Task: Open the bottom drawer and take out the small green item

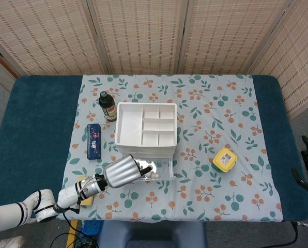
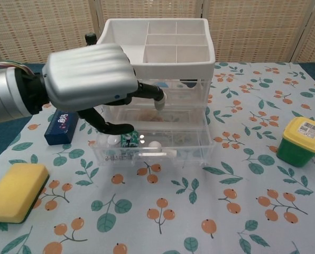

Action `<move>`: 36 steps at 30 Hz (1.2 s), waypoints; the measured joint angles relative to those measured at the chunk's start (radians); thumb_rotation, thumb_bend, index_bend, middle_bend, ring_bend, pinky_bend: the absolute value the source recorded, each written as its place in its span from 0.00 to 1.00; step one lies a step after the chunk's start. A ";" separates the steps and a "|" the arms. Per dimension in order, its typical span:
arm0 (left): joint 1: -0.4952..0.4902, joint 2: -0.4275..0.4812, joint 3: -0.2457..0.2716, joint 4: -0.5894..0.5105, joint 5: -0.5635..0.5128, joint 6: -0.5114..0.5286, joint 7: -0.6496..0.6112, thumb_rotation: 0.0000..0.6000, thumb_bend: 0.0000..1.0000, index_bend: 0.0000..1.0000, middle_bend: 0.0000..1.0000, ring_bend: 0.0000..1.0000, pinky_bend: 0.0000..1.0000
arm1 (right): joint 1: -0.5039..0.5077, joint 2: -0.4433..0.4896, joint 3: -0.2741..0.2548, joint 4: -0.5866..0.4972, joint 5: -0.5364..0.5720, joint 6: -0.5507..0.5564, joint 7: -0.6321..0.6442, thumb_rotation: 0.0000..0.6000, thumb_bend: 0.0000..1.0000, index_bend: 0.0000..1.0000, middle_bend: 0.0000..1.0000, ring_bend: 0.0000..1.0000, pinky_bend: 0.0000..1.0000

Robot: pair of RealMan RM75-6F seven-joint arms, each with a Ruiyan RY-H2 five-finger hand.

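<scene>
Left hand (image 2: 91, 79) palm-down over open bottom drawer (image 2: 155, 142), fingers (image 2: 147, 92) spread, holding nothing

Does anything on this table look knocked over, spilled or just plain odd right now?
Nothing looks spilled or damaged. The only thing out of line is the bottom drawer of the white organizer, which is pulled out, with the small green item inside. The left robot hand hovers above it, fingers apart. The bottle stands upright.
</scene>
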 measured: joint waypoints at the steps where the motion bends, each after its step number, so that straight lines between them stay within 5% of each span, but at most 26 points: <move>1: -0.009 -0.002 0.003 0.011 0.004 -0.007 -0.002 1.00 0.30 0.32 0.97 1.00 1.00 | 0.000 -0.001 0.000 0.001 0.001 0.000 0.000 1.00 0.33 0.01 0.17 0.05 0.04; 18: -0.087 -0.010 0.035 0.119 0.017 -0.061 0.019 1.00 0.15 0.30 0.96 1.00 1.00 | -0.005 -0.007 -0.003 0.002 0.004 0.005 0.001 1.00 0.32 0.01 0.17 0.06 0.04; 36: -0.125 0.015 0.043 0.091 -0.013 -0.118 0.092 1.00 0.15 0.30 0.95 1.00 1.00 | -0.008 -0.014 -0.003 0.009 0.008 0.008 0.004 1.00 0.32 0.01 0.17 0.07 0.04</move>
